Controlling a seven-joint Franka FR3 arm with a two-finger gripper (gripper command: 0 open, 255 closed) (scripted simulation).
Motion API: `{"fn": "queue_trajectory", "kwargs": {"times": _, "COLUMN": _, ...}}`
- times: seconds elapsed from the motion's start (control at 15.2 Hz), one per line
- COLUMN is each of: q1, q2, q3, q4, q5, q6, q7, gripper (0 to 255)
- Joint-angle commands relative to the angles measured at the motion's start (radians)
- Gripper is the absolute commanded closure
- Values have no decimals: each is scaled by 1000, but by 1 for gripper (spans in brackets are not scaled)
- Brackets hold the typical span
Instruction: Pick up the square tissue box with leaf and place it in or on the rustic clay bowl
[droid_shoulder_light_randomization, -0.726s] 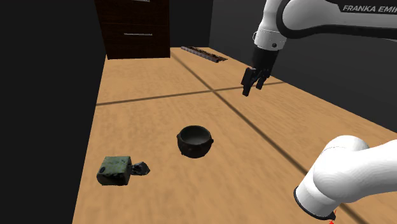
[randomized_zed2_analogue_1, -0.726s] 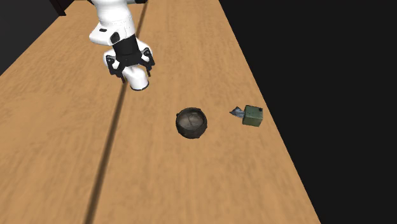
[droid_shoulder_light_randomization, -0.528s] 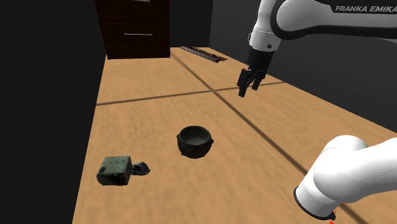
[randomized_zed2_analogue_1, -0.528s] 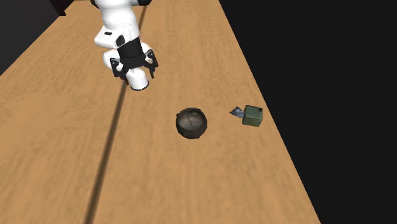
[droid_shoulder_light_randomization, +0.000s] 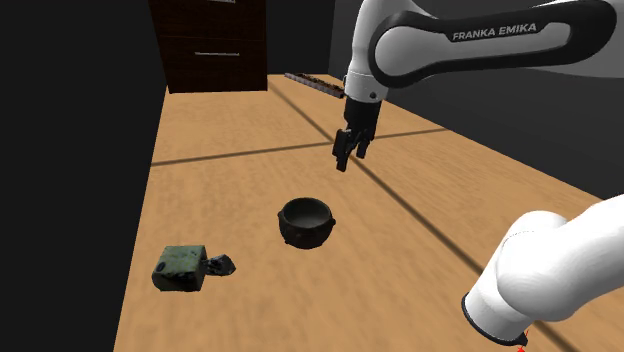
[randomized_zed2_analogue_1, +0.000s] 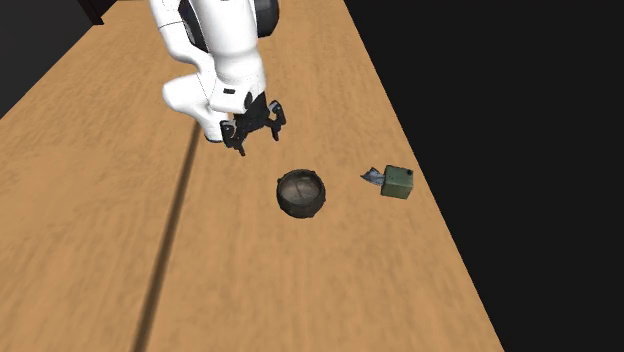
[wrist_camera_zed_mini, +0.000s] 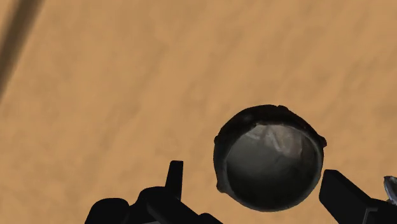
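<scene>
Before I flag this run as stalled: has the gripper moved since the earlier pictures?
Yes. In the shoulder view the gripper has swung left, from far right of the dark bowl to much closer to it; the bowl has stayed put.

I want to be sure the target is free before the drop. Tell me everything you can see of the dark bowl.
The bowl is round and dark, almost black, matte, with a thick rim and small lugs on its sides. Its inside looks greyish and empty. It stands upright on the wooden surface, touched by nothing else. The green tissue box lies apart, toward the shoulder view's lower left; the open gripper hangs in the air above, clear of it.
</scene>
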Motion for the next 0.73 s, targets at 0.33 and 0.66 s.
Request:
{"fn": "queue_trajectory", "kwargs": {"times": 0.33, "q1": 57, "q2": 223, "q3": 66, "q4": 95, "q5": 35, "q6": 92, "q7": -13, "gripper": 0}}
{"fn": "queue_trajectory", "kwargs": {"times": 0.66, "q1": 95, "q2": 382, "q3": 113, "q4": 182, "q5": 45, "q6": 137, "q7": -18, "gripper": 0}}
